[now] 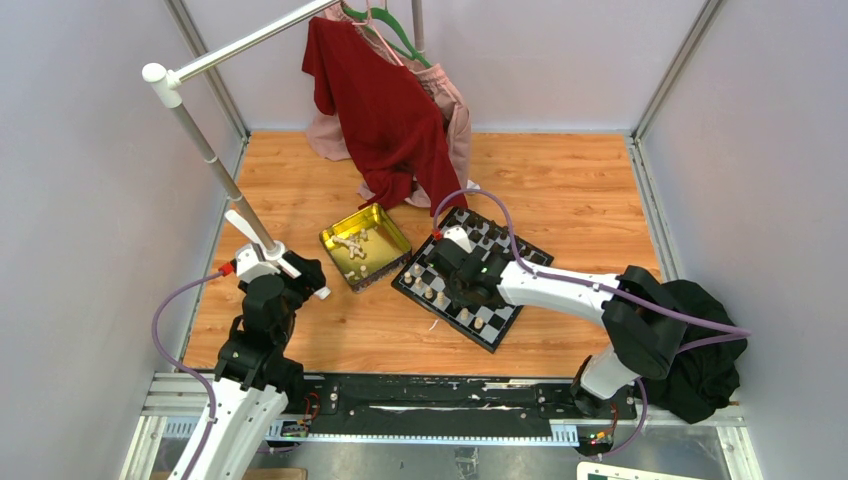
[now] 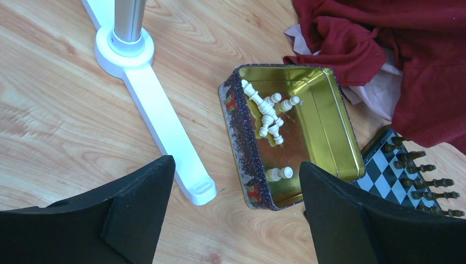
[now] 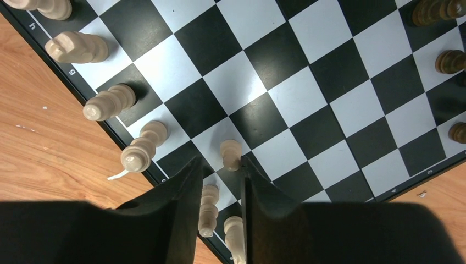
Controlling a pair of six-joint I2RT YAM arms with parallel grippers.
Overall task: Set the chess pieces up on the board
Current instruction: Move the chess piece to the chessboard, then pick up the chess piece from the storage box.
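Observation:
The black-and-white board (image 1: 528, 262) lies right of centre. Cream pieces (image 3: 110, 102) stand along its near-left edge and dark pieces (image 3: 449, 60) along the far edge. My right gripper (image 1: 442, 260) hovers low over the board's near part. Its jaws (image 3: 220, 165) are a little apart, and a cream pawn (image 3: 231, 154) stands at the tips against the right finger only. My left gripper (image 2: 236, 165) is wide open and empty above the table, just left of the gold tin (image 2: 324, 126). The tin holds several loose cream pieces (image 2: 267, 113).
A clothes rack's white foot (image 2: 165, 126) and pole (image 1: 215, 160) stand left of the tin (image 1: 385, 232). A red garment (image 1: 385, 110) over a pink one hangs down to the table behind the board. A black cloth (image 1: 705, 350) lies at the right arm's base.

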